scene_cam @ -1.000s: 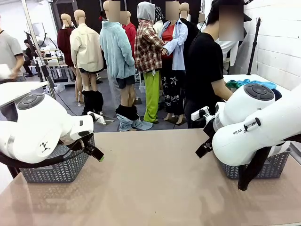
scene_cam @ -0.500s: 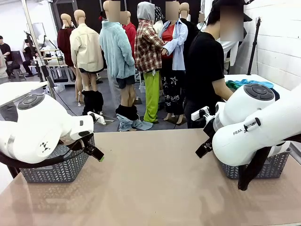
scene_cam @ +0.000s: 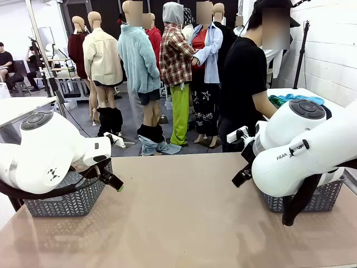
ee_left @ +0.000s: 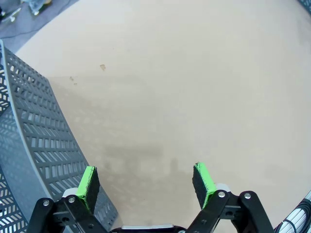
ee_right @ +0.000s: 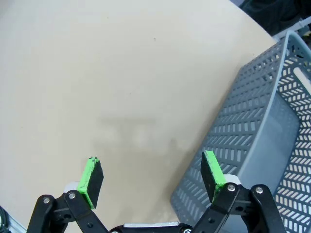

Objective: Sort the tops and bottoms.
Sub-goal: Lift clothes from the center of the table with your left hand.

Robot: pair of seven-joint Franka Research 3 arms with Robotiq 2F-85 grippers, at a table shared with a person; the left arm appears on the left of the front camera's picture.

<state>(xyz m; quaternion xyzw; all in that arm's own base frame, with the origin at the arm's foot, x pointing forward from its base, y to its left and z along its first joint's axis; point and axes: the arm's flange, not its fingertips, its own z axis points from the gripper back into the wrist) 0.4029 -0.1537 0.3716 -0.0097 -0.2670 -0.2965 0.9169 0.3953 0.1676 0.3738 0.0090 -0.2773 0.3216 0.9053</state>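
Two white arms flank the tan desk (scene_cam: 178, 223), one from each side. Nearest the wrist camera, the left end effector (ee_left: 146, 184) hangs low over the bare surface with its green pads spread wide and nothing between them. One pad stands just beside the mesh wall of the left grey basket (ee_left: 34, 131). The right end effector (ee_right: 151, 178) is spread just as wide and empty. One of its pads shows in front of the chevron wall of the right grey basket (ee_right: 262, 121), the other over bare desk. The middle of the tan desk lies between the two baskets. At the far edge a person (scene_cam: 242, 84) in a black T-shirt stands turned toward a white desk (scene_cam: 295, 91) beyond the right arm. On it the sky-blue shirt (scene_cam: 298, 99) lies crumpled, with an emerald green garment (scene_cam: 274, 102) touching its near side. The person's forearm reaches toward that heap, and the hand is hidden behind the right arm's housing
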